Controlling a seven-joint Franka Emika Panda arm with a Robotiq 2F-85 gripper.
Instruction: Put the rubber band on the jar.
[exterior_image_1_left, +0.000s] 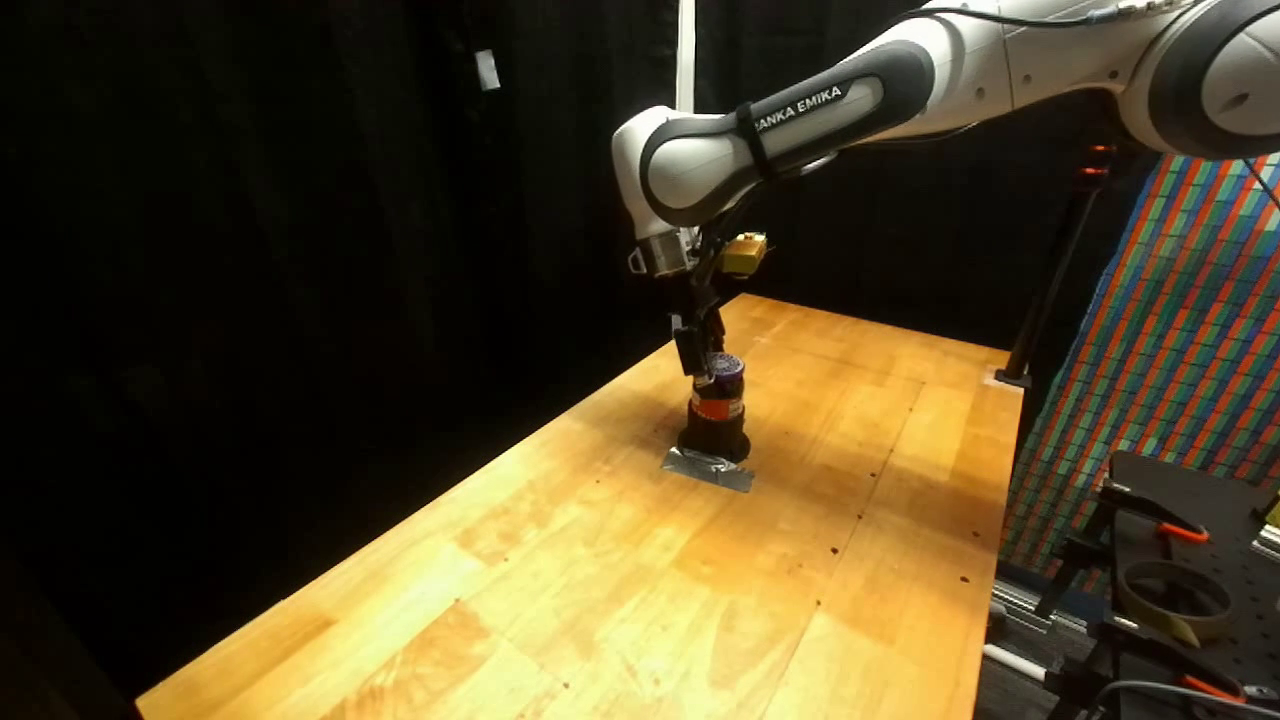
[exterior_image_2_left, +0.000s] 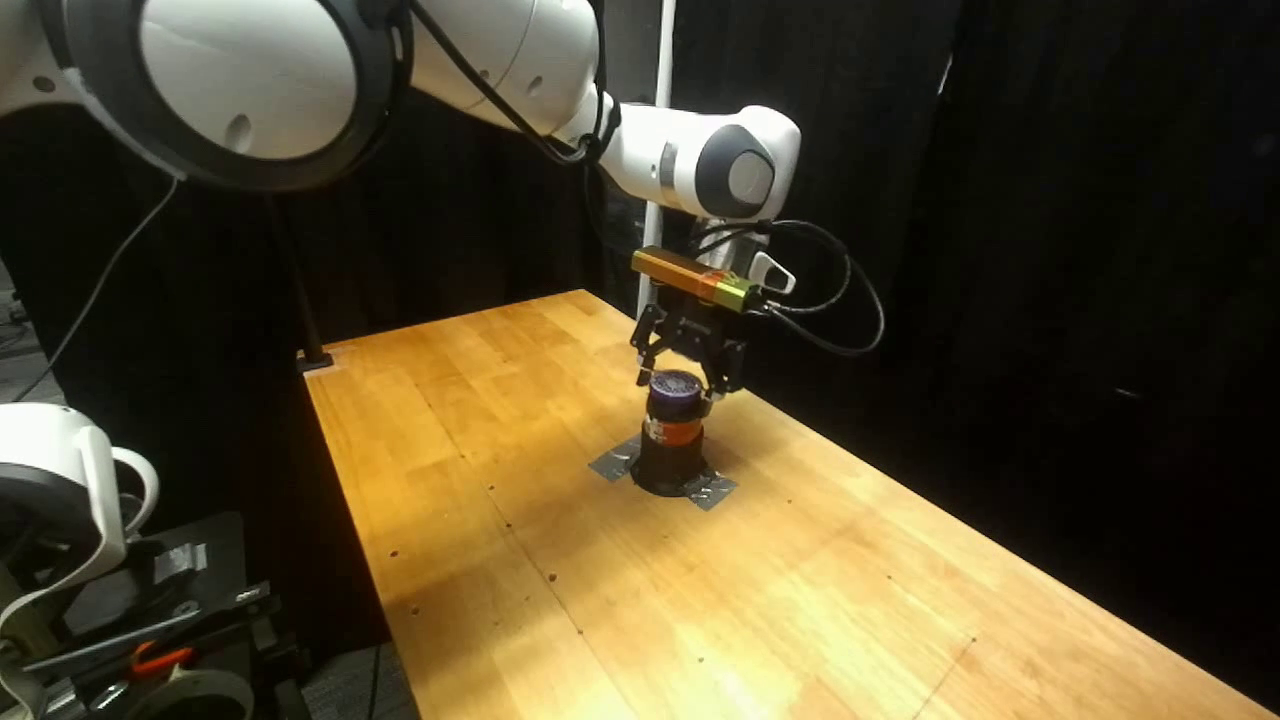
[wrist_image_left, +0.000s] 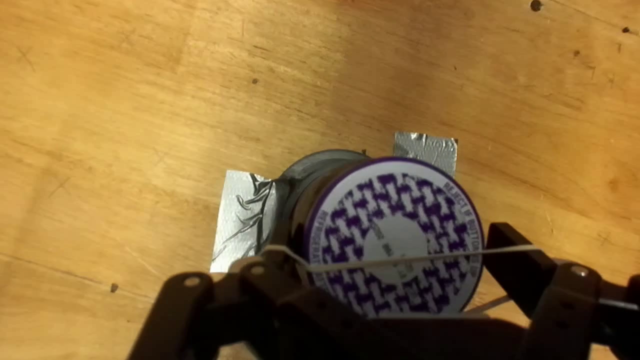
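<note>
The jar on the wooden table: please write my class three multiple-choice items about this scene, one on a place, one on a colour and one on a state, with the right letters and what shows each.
1. In the wrist view, where is the rubber band?
A) Along the picture's top edge
B) Strung between the fingers, across the lid
C) Along the picture's left edge

2. What colour is most of the stripe around the jar?
A) Green
B) Blue
C) Orange

3. How do the fingers stand?
A) Spread apart
B) Pressed together
C) Crossed over each other

Right letters:
1 B, since the wrist view shows a pale strand running from finger to finger over the lid.
2 C, since the stripe looks orange in both exterior views.
3 A, since the wrist view shows one finger at each side of the lid.
</note>
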